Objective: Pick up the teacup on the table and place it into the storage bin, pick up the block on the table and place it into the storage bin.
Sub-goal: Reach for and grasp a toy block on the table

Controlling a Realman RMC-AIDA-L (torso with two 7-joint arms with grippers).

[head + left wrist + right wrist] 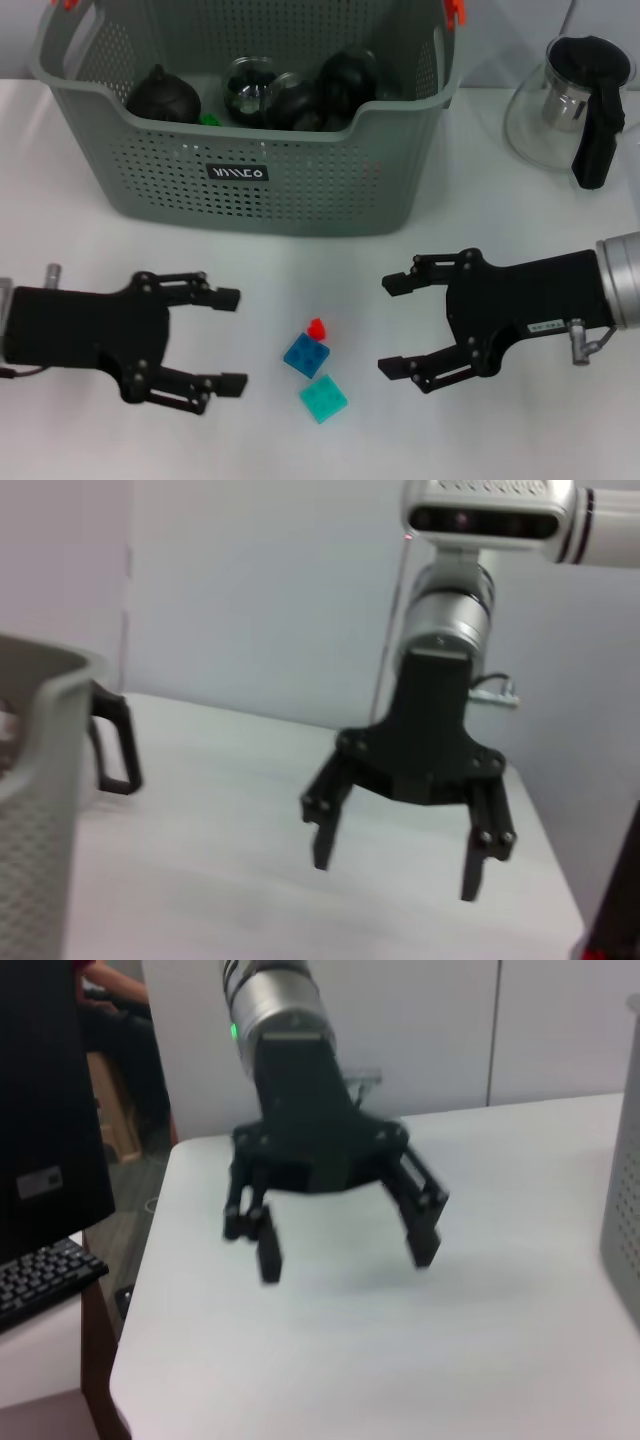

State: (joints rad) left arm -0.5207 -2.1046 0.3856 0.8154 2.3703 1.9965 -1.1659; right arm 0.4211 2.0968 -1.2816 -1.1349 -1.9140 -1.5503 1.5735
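Observation:
Three blocks lie on the white table between my grippers: a blue block (305,355), a small red one (317,327) touching its far corner, and a teal one (323,398) just nearer. My left gripper (232,340) hovers open to their left, and my right gripper (388,325) hovers open to their right; neither holds anything. The right wrist view shows the left gripper (345,1258) open, and the left wrist view shows the right gripper (395,870) open. The grey-green storage bin (300,190) stands behind the blocks. No teacup shows on the table.
Several dark and glassy round vessels (290,95) lie inside the bin, with a black pot (163,97) at its left. A glass teapot (575,100) with a black handle stands at the back right. A keyboard (40,1280) sits off the table's edge.

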